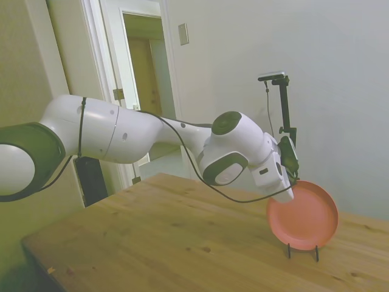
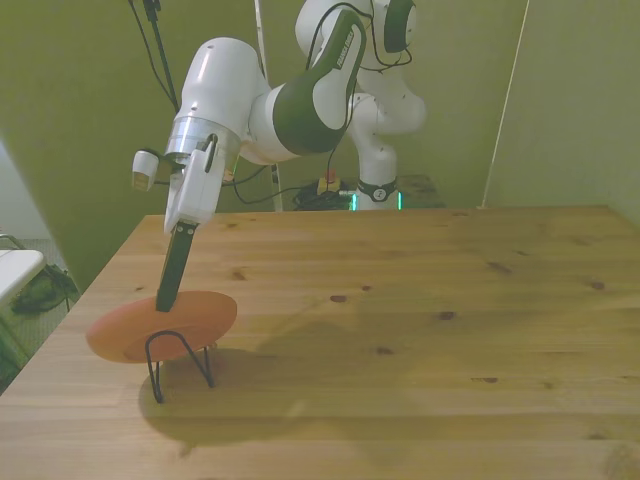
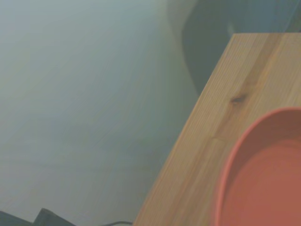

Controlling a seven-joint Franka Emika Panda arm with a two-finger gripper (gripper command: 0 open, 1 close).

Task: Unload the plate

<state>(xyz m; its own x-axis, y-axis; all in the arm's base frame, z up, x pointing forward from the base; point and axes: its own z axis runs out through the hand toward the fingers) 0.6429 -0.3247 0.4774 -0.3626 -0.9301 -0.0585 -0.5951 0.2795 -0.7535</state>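
The salmon-orange plate (image 1: 307, 220) stands nearly on edge in a thin black wire stand (image 1: 302, 249), close to the table's edge on the front view's left. My gripper (image 1: 290, 193) comes down on the plate's upper rim. In the front view its dark fingers (image 2: 172, 275) meet the rim of the plate (image 2: 125, 338) above the stand (image 2: 183, 362), and they look shut on it. Close up, the wrist view catches a curved part of the plate (image 3: 268, 179) beside the table's edge.
The wooden table (image 2: 420, 320) stretches wide toward the front view's right. Its edge (image 3: 188, 155) runs right beside the plate, with floor beyond. A doorway (image 1: 146, 91) and wall stand behind the arm in the side view.
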